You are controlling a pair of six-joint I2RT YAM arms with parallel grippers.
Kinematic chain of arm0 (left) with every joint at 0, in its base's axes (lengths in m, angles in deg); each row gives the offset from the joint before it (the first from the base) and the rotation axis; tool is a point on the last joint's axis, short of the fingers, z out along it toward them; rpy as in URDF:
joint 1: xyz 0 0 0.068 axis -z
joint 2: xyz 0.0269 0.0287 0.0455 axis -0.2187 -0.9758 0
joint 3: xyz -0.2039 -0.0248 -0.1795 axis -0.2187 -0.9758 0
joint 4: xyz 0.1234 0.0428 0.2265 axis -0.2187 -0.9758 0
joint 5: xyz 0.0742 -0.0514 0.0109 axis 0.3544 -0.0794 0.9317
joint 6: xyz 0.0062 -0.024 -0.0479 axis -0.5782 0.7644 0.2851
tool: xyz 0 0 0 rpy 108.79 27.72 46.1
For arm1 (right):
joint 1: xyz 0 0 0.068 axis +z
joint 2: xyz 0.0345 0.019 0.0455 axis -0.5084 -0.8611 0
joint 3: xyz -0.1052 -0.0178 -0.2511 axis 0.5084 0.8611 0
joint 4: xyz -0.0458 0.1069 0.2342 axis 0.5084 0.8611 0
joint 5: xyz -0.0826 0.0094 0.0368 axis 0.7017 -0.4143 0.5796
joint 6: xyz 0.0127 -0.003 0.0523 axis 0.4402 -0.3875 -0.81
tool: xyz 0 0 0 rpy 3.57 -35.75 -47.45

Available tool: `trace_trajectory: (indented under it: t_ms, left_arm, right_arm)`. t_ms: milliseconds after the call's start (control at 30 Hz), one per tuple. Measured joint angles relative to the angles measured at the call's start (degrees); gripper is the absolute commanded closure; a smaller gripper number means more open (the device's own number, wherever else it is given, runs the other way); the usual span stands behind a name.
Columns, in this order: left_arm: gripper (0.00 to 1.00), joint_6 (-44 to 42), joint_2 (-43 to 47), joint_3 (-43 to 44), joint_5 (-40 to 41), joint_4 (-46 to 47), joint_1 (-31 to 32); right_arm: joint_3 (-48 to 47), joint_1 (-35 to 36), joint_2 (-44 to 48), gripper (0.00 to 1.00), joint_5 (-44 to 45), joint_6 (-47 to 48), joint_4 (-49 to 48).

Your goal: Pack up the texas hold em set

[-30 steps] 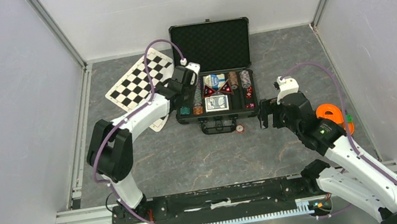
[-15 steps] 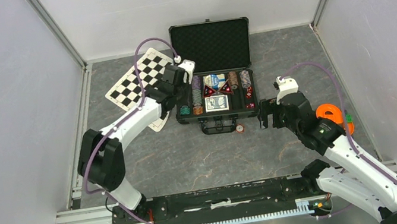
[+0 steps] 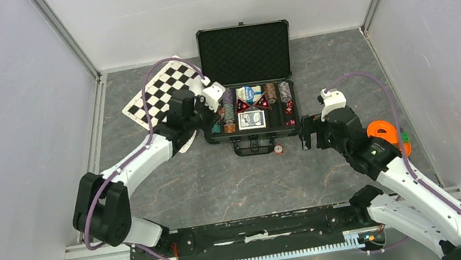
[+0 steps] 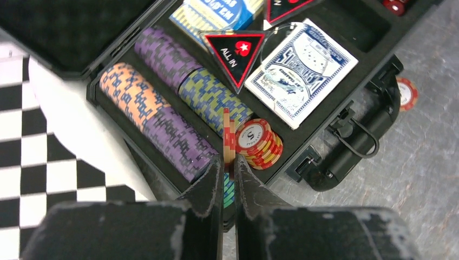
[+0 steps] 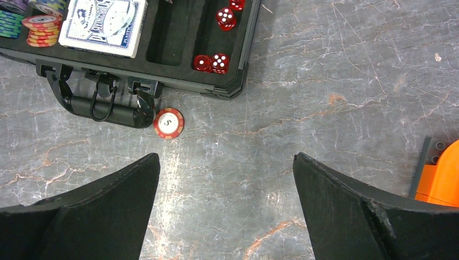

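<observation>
The right fingers [image 3: 309,133] hung spread wide and empty above the table [image 3: 222,180], just off the right front corner of the black case [image 5: 249,54]. Below them a loose red chip [image 5: 168,123] lay flat on the table, touching the right end of the case's handle [image 5: 103,111]. To the right of that arm sat an orange reel-like object [image 3: 383,132].

The case lay open in the middle of the table, handle toward the arms. In its front right pocket were two red dice [image 5: 212,63], with more dice farther back in the same slot. A blue card deck [image 4: 301,70] lay in the front middle compartment.

The left fingers [image 4: 214,181] were over the front left corner of the tray, pinched on two red-and-cream chips [image 4: 227,138] held on edge. They stood just beside a short stack of red chips [image 4: 260,143] in the foam. Behind that, long rows of purple, orange and green chips [image 4: 162,116] filled the left channels, and a black triangular "ALL IN" marker [image 4: 236,51] rested across them and the deck.

Farther back the foam-lined lid [image 3: 245,52] stood open. A checkered board [image 3: 163,95] lay to the left of the case, partly under the left arm.
</observation>
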Motion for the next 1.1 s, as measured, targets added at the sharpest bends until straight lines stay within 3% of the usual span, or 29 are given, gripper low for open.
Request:
trace_trajectory:
  t_ms: [400,1100]
  left_arm:
    - [0.98,-13.6,-0.7,-0.5,-15.9,0.7,-2.3]
    - [0.98,-19.0,-8.1,-0.5,-16.9,3.6,-2.3]
  right_arm:
    - [0.0,0.0,0.4,0.01,0.0,0.0,0.2]
    - [0.0,0.0,-0.4,0.01,0.0,0.0,0.4]
